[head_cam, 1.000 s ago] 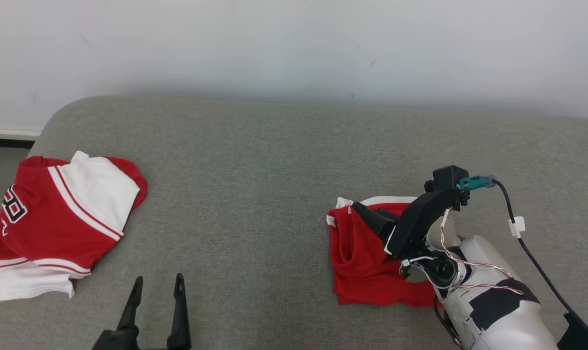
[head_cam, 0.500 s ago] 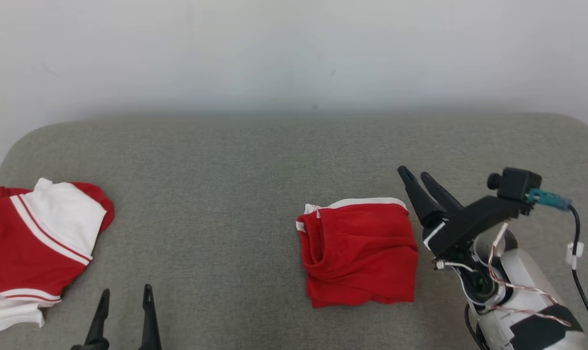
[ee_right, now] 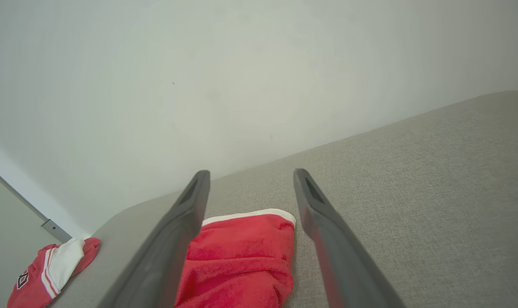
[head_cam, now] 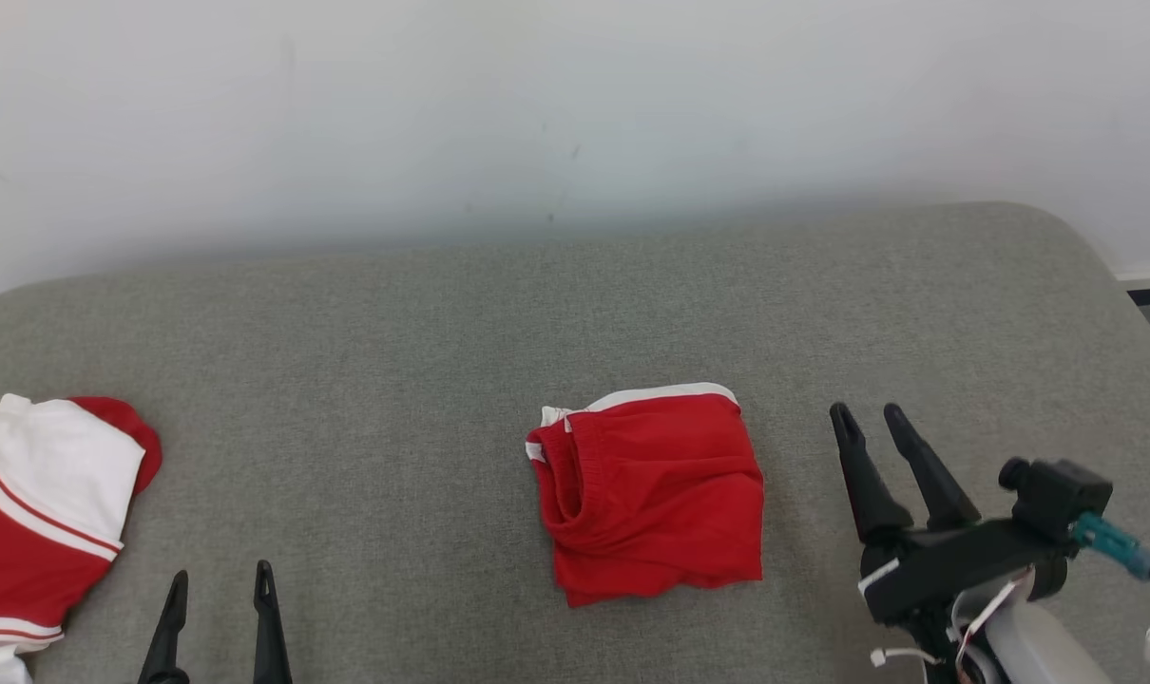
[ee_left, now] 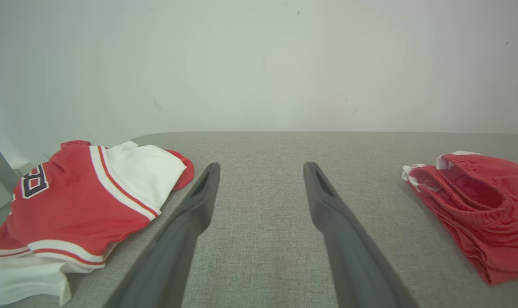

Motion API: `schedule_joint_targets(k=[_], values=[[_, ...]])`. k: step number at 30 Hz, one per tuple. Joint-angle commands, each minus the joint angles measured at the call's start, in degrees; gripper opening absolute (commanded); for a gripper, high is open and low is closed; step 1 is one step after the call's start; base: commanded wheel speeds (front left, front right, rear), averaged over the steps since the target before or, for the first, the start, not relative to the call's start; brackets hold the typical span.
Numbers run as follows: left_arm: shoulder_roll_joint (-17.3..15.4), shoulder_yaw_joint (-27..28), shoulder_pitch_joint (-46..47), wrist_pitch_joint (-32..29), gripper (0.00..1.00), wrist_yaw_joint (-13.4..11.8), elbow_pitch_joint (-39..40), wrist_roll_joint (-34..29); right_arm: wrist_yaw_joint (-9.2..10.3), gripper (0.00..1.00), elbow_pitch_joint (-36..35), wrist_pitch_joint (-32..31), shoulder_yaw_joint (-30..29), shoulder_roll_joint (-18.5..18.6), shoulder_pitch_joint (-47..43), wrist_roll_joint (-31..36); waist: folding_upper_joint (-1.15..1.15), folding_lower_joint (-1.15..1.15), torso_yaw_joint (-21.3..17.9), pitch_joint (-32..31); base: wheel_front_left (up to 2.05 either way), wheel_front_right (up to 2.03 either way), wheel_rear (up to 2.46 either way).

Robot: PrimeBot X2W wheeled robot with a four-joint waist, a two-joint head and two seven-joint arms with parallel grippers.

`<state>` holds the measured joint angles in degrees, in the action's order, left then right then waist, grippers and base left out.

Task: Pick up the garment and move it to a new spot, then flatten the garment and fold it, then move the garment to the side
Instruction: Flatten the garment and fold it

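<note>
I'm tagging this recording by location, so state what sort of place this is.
Probably an indoor garment-folding setup, home or lab unclear: a grey fabric-covered pad with rounded corners stands against a plain white wall, and a folded red garment and a red-and-white jersey lie on it.

At five o'clock you see a red garment (head_cam: 656, 494) edged white; at eight, a red-and-white striped jersey (head_cam: 33, 513), on grey cushion (head_cam: 394, 380).

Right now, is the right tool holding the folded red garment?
No, the right tool stands open to the right of the red garment, not touching it.
</note>
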<state>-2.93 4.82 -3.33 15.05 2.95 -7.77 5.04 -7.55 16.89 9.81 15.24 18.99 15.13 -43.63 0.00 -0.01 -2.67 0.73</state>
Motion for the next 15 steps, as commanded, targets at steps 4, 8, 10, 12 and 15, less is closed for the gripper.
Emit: schedule_joint_targets(k=[4, 8, 10, 12, 15], values=[[0.1, 0.4, -0.2, 0.2, 1.0, -0.1, 0.0, -0.8, 0.14, 1.0, 0.2, 4.0, 1.5, 0.7, -2.8, 5.5, 0.0, 0.01, -0.7, -0.1, 0.0, 0.0, 0.0], [0.1, 0.5, -0.2, 0.2, 1.0, 0.1, -0.1, -1.0, 0.14, 1.0, 0.0, 5.2, 0.3, -1.1, -5.5, 9.1, 0.0, 0.01, -0.8, -0.2, 0.0, 0.0, 0.0], [0.1, 0.6, -0.3, 0.2, 1.0, 0.1, 0.0, -1.0, 0.14, 1.0, -0.4, 5.4, -0.1, -1.6, -6.5, 11.5, 0.0, 0.01, -0.8, -0.3, 0.0, 0.0, 0.0], [0.1, 0.6, -0.3, 0.2, 1.0, 0.1, -0.1, -1.1, 0.14, 1.0, -2.1, 5.4, -1.4, -2.5, -7.8, 14.2, 0.0, 0.01, -0.6, -0.3, 0.0, 0.0, 0.0], [0.1, 0.7, -0.4, 0.2, 1.0, -0.1, -0.1, -1.0, 0.14, 1.0, -4.2, 5.4, -3.8, -4.7, -10.5, 17.0, 0.0, 0.01, -0.5, -0.4, 0.0, 0.0, 0.0]])
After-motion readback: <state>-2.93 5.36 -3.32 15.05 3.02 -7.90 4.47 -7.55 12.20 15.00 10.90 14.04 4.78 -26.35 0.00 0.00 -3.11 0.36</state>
